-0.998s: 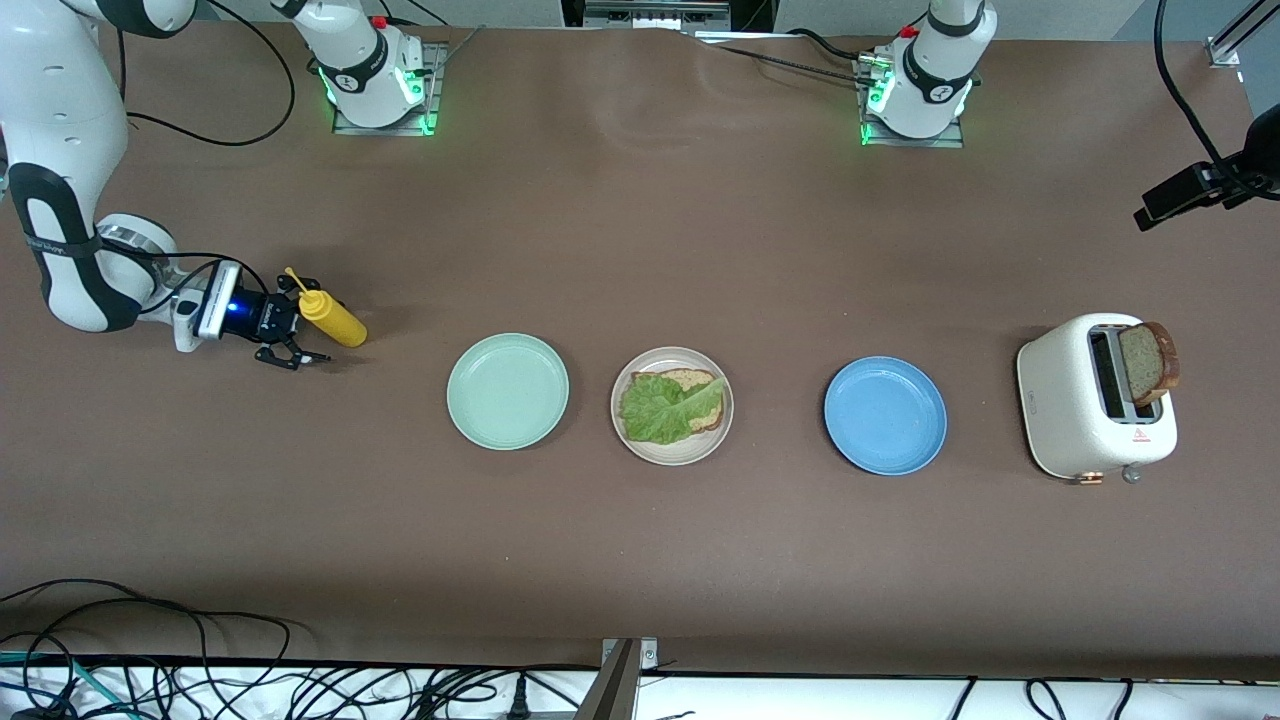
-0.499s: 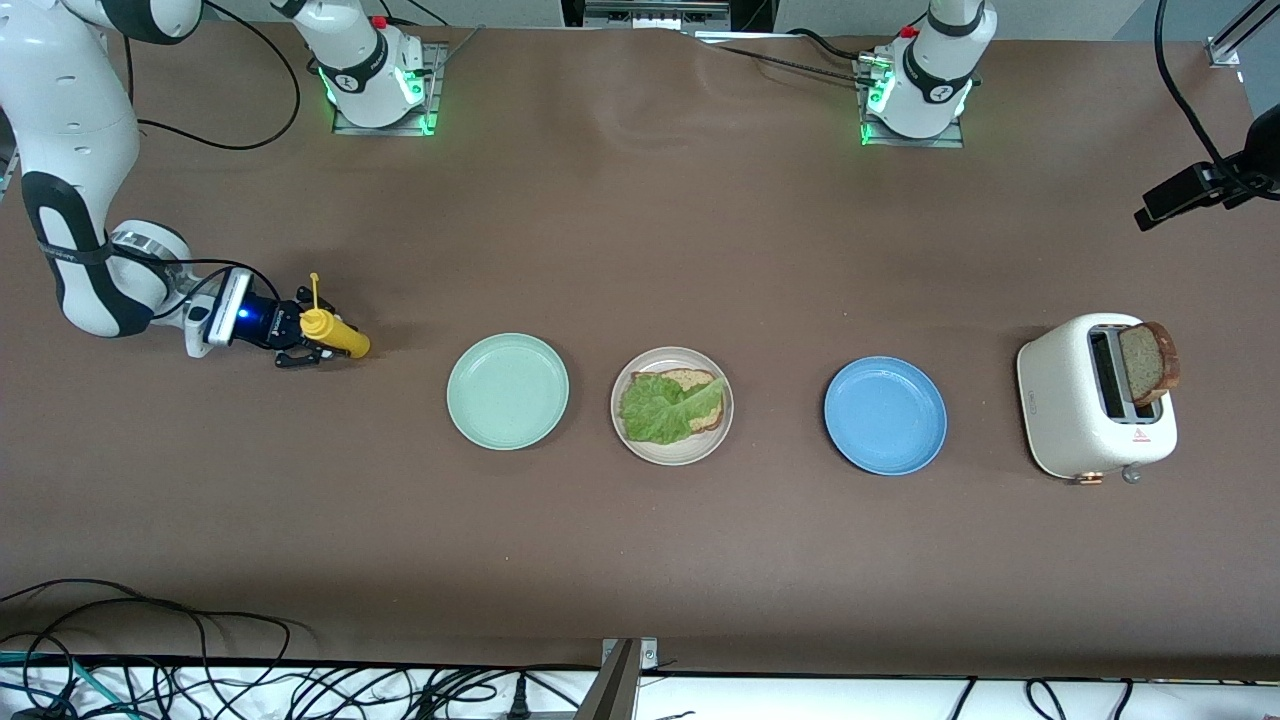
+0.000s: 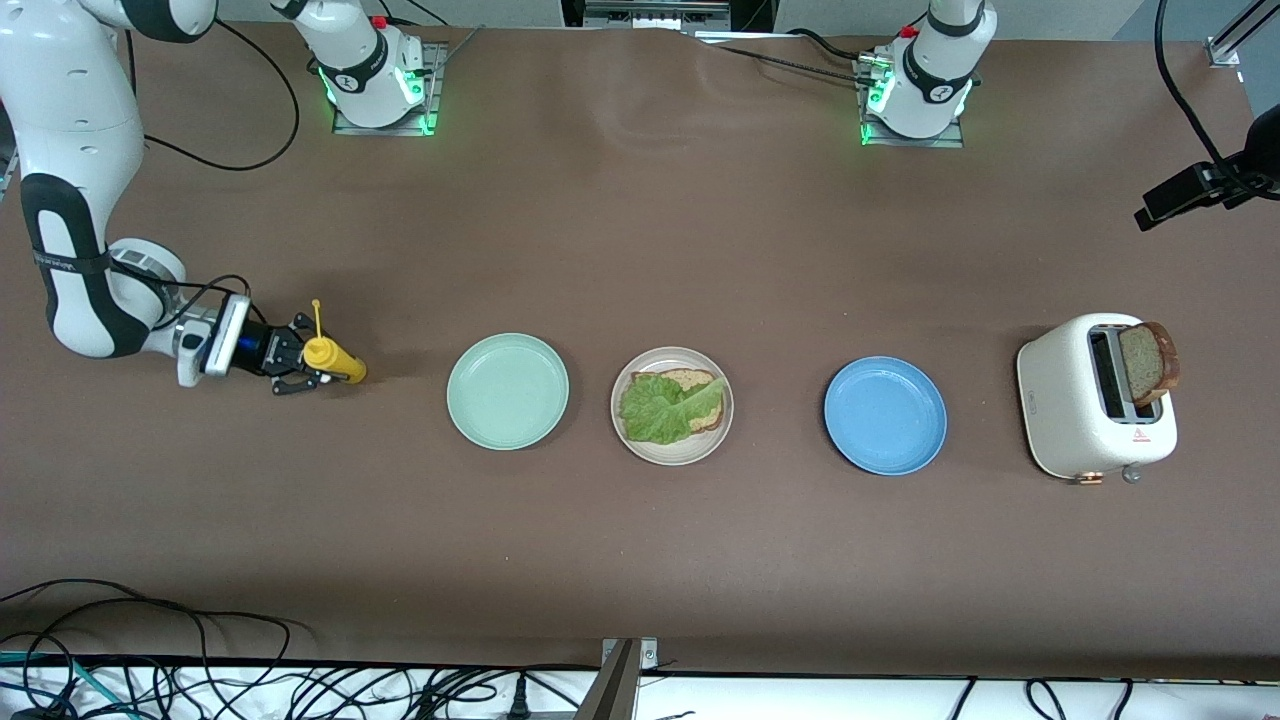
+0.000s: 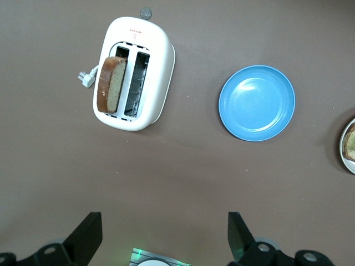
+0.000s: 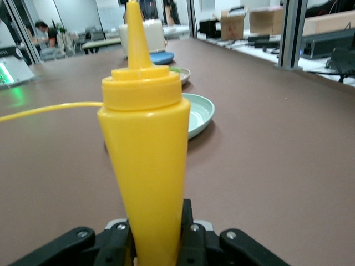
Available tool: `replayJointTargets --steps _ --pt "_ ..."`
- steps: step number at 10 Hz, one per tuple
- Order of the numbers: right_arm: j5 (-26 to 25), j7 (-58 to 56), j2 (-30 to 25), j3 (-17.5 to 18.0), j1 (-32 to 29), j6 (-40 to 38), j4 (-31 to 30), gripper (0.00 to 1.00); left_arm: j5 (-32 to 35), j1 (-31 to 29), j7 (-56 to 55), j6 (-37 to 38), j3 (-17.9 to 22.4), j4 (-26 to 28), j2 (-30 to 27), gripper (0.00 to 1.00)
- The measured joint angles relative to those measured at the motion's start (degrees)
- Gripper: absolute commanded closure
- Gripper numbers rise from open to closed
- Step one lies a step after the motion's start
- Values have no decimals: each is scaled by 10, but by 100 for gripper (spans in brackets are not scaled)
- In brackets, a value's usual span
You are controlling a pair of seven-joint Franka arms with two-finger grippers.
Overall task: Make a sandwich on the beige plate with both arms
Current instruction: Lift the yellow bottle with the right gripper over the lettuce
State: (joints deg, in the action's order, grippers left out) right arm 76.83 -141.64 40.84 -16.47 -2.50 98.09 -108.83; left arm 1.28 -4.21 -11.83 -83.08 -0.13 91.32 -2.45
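On the beige plate (image 3: 690,452) at mid-table lies a brown bread slice (image 3: 697,381) under a ruffled green lettuce leaf (image 3: 658,410). A second bread slice (image 3: 1150,362) sticks up out of the white toaster (image 3: 1085,410) at the left arm's end. At its own end of the table my right gripper (image 3: 305,367) is shut on a yellow squeeze bottle (image 3: 337,362). In the right wrist view the fingers clamp the bottle (image 5: 147,155) low on its body. My left gripper (image 4: 165,238) hangs open and empty high over the table by its base, looking down on the toaster (image 4: 138,66).
A mint-green plate (image 3: 507,390) lies between the bottle and the beige plate. A blue plate (image 3: 885,415) lies between the beige plate and the toaster. Cables run along the table edge nearest the front camera.
My right gripper has closed on the yellow bottle and carried it a little toward the front camera. The left arm has not moved.
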Motion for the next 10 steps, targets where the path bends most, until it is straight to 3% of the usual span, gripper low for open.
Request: replayJointTargets --steps 3,6,10 --pt "-56 149 -31 -1 68 74 60 70 0 0 0 0 0 0 0 0" --pt "-201 397 -68 0 171 142 156 70 0 0 0 0 0 0 0 0" --pt "-393 638 -72 0 274 160 243 70 0 -1 0 0 0 0 0 0"
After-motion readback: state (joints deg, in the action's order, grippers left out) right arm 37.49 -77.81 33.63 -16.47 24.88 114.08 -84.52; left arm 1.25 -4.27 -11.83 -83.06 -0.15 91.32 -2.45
